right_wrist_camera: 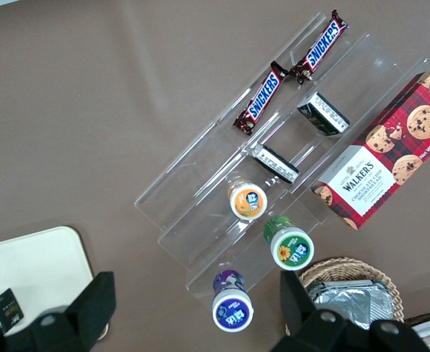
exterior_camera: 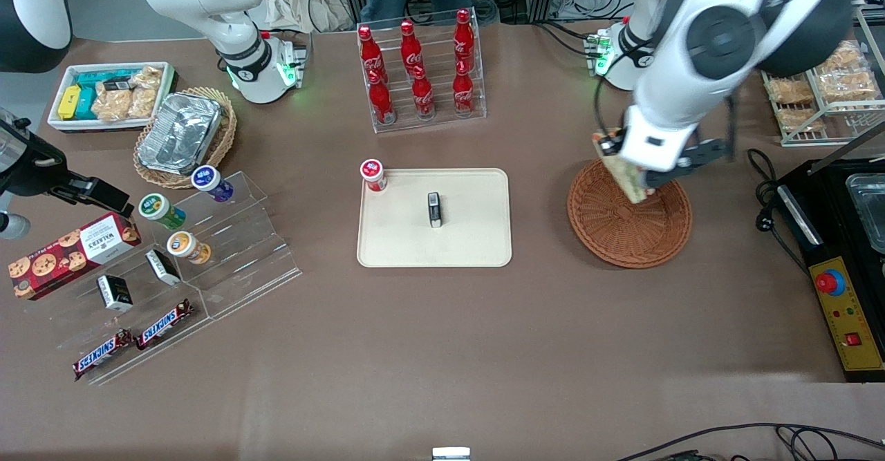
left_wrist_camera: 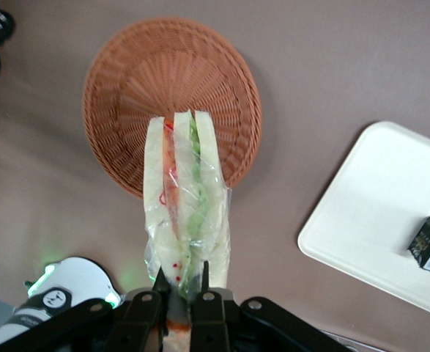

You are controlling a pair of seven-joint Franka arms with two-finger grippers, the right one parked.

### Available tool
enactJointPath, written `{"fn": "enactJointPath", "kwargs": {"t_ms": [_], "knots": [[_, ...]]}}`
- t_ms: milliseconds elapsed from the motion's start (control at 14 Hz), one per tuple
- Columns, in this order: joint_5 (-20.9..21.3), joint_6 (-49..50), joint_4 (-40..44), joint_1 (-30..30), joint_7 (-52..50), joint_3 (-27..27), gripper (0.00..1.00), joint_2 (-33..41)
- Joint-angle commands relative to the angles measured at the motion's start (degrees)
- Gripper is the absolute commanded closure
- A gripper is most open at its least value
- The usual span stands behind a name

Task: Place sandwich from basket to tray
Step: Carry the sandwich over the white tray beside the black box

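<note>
Brown table point(exterior_camera: 484, 336) spreads before you, and your sandwich point(left_wrist_camera: 185, 213) is already lifted clear, hanging above the basket point(left_wrist_camera: 172, 88). What you have left is the carry toward the parked arm's end and the set-down on the tray point(exterior_camera: 470, 240), where a small dark box point(exterior_camera: 434, 209) lies. Your pincer point(left_wrist_camera: 182, 284) is pinched tight on the sandwich's wrapped end.

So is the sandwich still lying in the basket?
No, the hand holds the sandwich lifted above the basket, which is bare.
</note>
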State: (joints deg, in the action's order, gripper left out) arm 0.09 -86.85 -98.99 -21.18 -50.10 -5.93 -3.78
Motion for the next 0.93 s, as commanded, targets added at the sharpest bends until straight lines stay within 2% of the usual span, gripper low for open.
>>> {"fn": "enactJointPath", "kwargs": {"t_ms": [0,143,286,571,714,857], "knots": [[-0.4,0.9,5.8,-3.1,-5.6,-0.4,1.00,-6.3],[-2.7,0.4,8.6,-3.1,-5.1,-3.1,1.00,-9.3],[-4.6,-1.5,8.5,-4.1,-4.4,-3.4,1.00,-10.0],[-4.5,-14.5,3.9,-7.1,-4.4,-3.3,1.00,-10.6],[-3.4,-19.9,2.4,-9.6,-3.6,-3.2,1.00,-12.6],[0.0,-24.8,2.2,-11.8,-3.2,-3.2,1.00,-14.9]]}}
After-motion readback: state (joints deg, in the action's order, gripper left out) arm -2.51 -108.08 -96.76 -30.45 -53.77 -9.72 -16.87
